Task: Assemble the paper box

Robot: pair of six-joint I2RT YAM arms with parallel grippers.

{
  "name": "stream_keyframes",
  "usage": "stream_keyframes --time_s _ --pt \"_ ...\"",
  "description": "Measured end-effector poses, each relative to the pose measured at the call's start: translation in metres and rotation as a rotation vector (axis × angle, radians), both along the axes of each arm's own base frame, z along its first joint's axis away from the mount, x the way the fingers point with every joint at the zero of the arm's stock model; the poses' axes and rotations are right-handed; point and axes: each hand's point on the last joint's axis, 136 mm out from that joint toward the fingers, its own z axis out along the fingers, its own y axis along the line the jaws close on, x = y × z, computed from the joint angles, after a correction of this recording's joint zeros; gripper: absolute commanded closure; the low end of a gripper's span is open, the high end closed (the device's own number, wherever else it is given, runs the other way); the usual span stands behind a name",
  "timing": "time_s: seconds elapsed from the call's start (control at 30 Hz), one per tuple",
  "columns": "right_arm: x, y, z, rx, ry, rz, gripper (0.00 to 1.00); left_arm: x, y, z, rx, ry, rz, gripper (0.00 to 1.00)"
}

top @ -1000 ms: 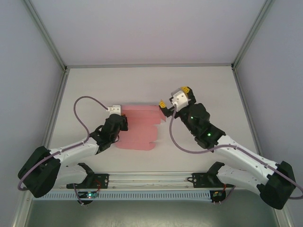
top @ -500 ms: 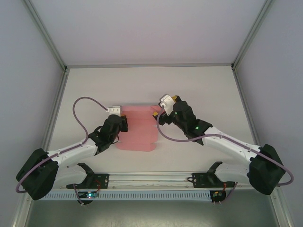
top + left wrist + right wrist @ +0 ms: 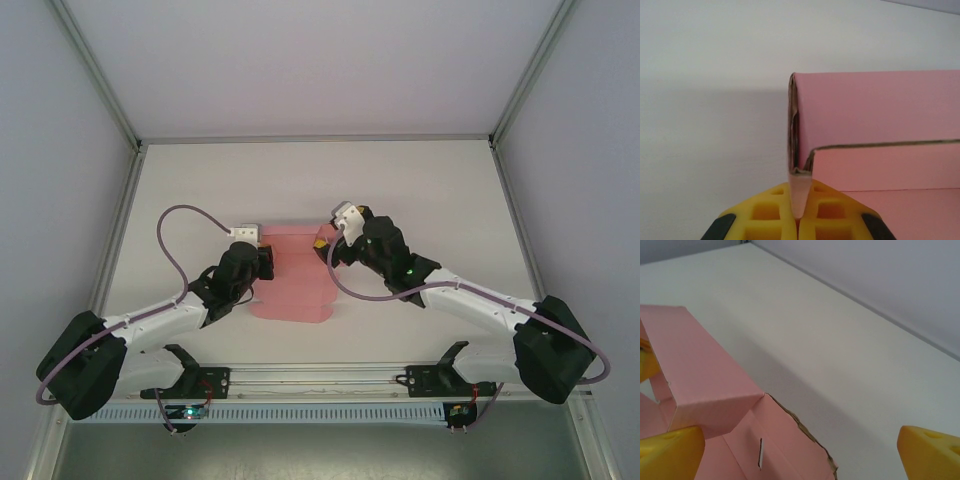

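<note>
The paper box [image 3: 292, 282] is a partly folded pink card sheet on the white table between my two arms. My left gripper [image 3: 263, 262] holds its left edge. In the left wrist view the yellow fingers [image 3: 767, 212] are shut on a folded card edge, and a pink panel [image 3: 880, 112] stands upright beyond them. My right gripper [image 3: 326, 246] sits at the card's upper right corner. In the right wrist view its jaws are wide apart, with a raised pink panel [image 3: 700, 365] and a flap with a slit [image 3: 760, 454] lying between and below the fingertips [image 3: 670, 452].
The white table [image 3: 430, 200] is walled on three sides, with metal frame posts at the back corners. Both arm bases and a rail [image 3: 320, 380] run along the near edge. A purple cable [image 3: 175, 225] loops over the left arm.
My right gripper has moved left and down onto the card's right side, and the right flaps have folded inward, making the sheet narrower. The left gripper has kept its hold.
</note>
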Motion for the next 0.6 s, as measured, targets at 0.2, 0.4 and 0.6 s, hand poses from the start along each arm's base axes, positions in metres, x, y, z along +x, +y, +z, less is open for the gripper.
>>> stream_keyframes --time_s 0.2,0.4,0.6 --pt "0.004 0.003 0.001 0.102 -0.019 -0.038 0.02 -0.001 0.000 -0.002 -0.025 0.006 0.008 1.00" --pt "-0.002 0.003 0.005 0.175 -0.064 -0.127 0.02 -0.001 -0.001 -0.001 -0.063 0.008 0.026 1.00" --pt "-0.010 -0.013 0.000 0.218 -0.052 -0.187 0.02 -0.001 0.004 0.001 -0.075 -0.001 0.053 1.00"
